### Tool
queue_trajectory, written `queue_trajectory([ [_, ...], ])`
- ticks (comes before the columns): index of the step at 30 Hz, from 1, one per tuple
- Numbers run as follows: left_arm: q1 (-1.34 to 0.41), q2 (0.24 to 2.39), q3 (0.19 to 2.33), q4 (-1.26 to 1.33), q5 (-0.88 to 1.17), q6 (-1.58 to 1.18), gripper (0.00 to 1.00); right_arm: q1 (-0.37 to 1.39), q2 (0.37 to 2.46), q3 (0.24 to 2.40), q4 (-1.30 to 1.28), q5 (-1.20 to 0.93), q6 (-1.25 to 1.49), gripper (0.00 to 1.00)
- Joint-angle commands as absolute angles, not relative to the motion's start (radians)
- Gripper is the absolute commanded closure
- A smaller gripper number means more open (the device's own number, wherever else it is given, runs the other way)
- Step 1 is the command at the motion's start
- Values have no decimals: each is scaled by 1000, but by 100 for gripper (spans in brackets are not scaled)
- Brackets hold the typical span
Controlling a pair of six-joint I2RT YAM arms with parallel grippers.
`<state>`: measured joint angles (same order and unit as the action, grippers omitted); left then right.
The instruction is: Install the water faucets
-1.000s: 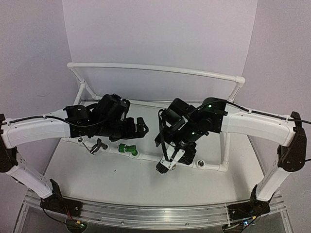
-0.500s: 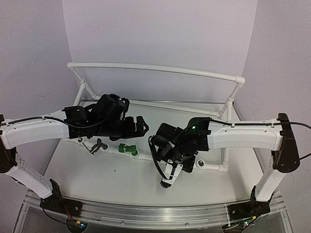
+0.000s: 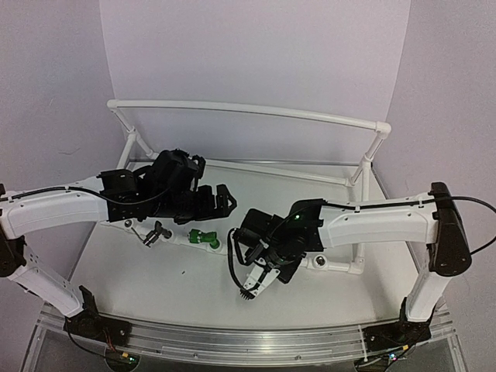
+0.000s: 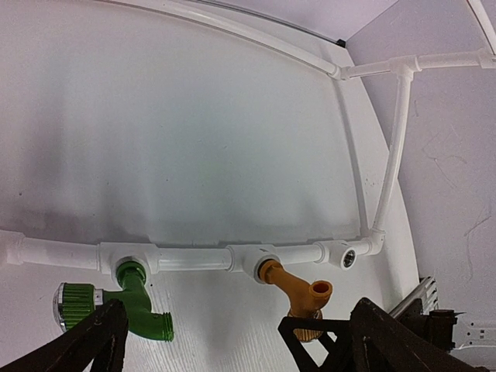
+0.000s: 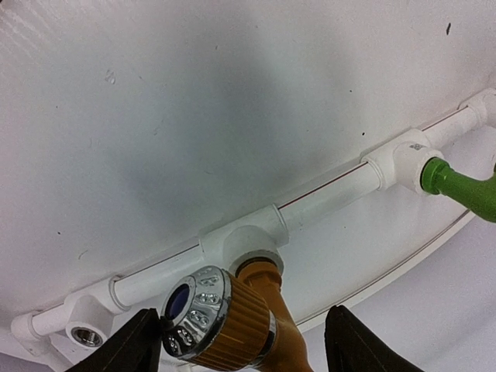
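The brass-gold faucet (image 5: 267,310) is seated in the second socket from the right on the white pipe (image 5: 325,198). Its ribbed knob with a chrome cap (image 5: 194,306) lies between the fingers of my right gripper (image 5: 244,335). The jaws are open around it: the left finger is at the cap, the right one stands apart. In the top view the right gripper (image 3: 249,284) hides this faucet. The green faucet (image 3: 203,238) sits in the socket to its left, and the dark grey faucet (image 3: 153,232) with its thin lever further left. My left gripper (image 3: 221,203) hovers open above the pipe, holding nothing.
An empty threaded socket (image 4: 347,256) ends the front pipe at the right. The white pipe frame (image 3: 248,109) has a raised back rail and side struts. The purple walls stand close behind and on both sides.
The right arm has swung down and to the left, from above the pipe to the brass-gold faucet, and its jaws have narrowed. The left arm has not moved.
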<state>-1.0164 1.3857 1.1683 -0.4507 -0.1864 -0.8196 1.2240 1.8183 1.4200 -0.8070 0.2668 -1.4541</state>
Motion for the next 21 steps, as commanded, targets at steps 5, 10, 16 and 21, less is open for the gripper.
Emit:
queue_trajectory([
  [5, -1019, 1383, 1191, -410, -196, -814, 0, 1226, 1857, 1513, -760, 207, -1171, 33],
  [10, -1019, 1378, 1191, -415, -203, -817, 0, 1226, 1892, 1570, -763, 193, -979, 38],
  [16, -1019, 1378, 1187, -414, -207, -821, 0, 1226, 1896, 1641, -841, 103, -786, 26],
  [21, -1019, 1387, 1200, -418, -210, -816, 0, 1226, 1863, 1634, -896, 87, -854, 12],
])
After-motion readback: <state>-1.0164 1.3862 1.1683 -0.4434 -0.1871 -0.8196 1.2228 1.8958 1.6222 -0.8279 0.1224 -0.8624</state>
